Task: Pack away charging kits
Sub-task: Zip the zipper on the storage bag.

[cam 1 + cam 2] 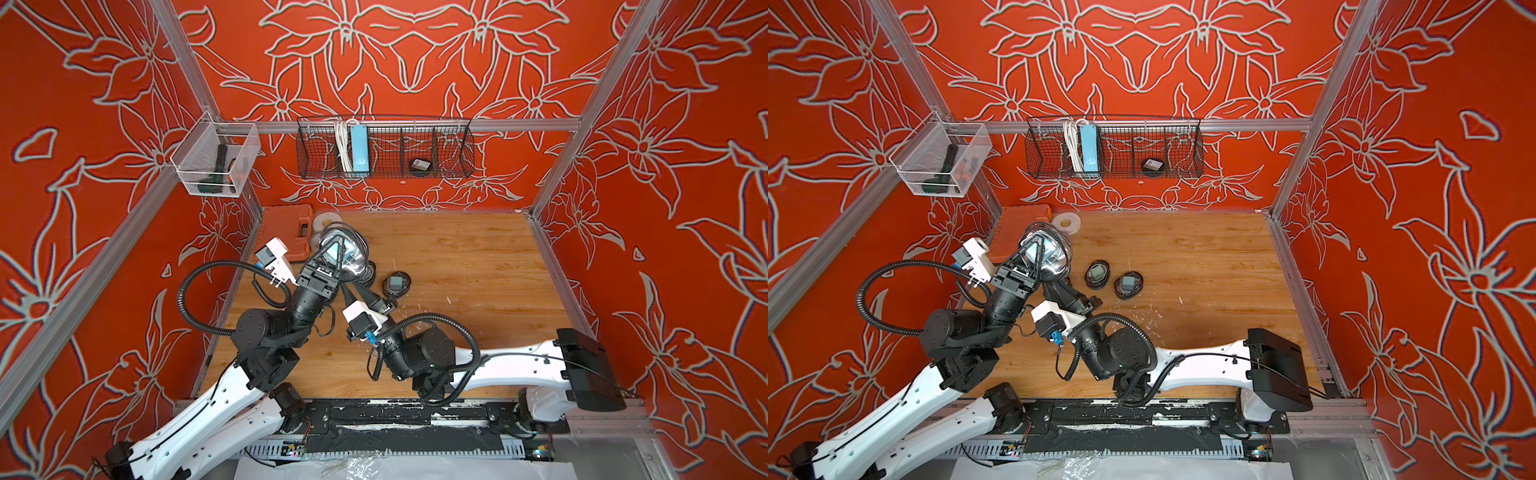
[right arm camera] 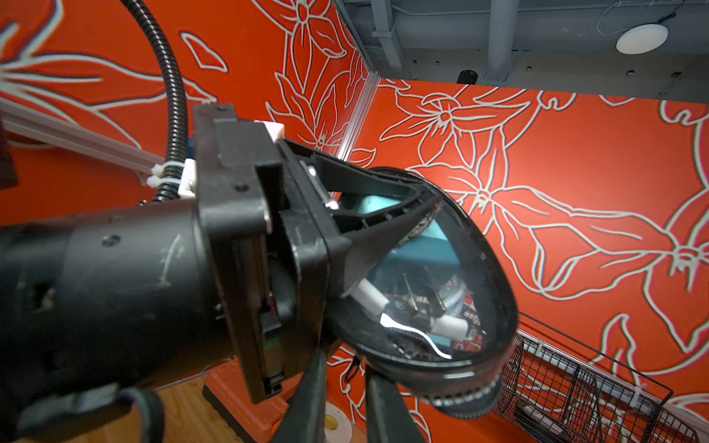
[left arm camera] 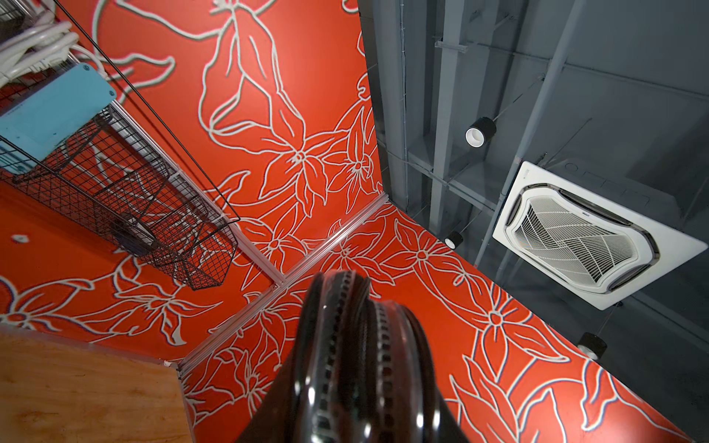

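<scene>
four black-rimmed clear cases are shown. left gripper (image 1: 338,243) is clamped on the rim of the raised case (image 2: 472,245), held on edge above the wooden table (image 1: 457,266). inside it sit a teal plug adapter (image 2: 418,249) and a white cable (image 2: 370,299). right gripper (image 2: 345,368) stands just beneath that case's lower rim, jaws narrowly apart; whether they pinch it cannot be told. on the table lie a second case (image 1: 1097,274) and, just beside it, a third case (image 1: 1128,284), each showing a teal block. a fourth case (image 1: 419,165) rests in the wire basket (image 1: 386,174).
</scene>
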You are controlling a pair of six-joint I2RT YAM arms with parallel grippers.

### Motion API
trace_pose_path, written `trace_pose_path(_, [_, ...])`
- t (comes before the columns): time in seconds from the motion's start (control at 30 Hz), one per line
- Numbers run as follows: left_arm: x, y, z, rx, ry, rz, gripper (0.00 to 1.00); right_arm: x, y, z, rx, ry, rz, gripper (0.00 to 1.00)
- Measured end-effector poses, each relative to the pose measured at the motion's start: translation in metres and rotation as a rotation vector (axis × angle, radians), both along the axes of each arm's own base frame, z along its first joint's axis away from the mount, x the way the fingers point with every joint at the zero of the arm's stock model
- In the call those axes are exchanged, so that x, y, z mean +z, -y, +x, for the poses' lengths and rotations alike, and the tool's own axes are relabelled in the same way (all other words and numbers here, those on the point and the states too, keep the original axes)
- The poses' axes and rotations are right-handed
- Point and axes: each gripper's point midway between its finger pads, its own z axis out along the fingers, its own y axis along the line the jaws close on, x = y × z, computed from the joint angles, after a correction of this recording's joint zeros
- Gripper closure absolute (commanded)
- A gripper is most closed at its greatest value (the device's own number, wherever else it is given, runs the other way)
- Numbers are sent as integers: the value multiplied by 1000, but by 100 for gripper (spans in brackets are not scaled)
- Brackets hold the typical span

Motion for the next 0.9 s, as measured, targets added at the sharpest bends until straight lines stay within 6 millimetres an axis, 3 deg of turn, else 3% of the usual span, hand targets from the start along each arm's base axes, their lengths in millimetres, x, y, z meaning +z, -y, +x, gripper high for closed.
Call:
trace_pose_path(0.23, [-1,-1,1,3,-8,-13,100,3,3,3,-11,-20,24,93])
trace_pose_path(0.67, [3,-8,1,23,-1,-48,100,6,-4,9,-37,-46,40,85])
trace_pose_path(0.9, [4,-12,3,41,-4,-61,100,12,-5,12,-44,-61,60,100])
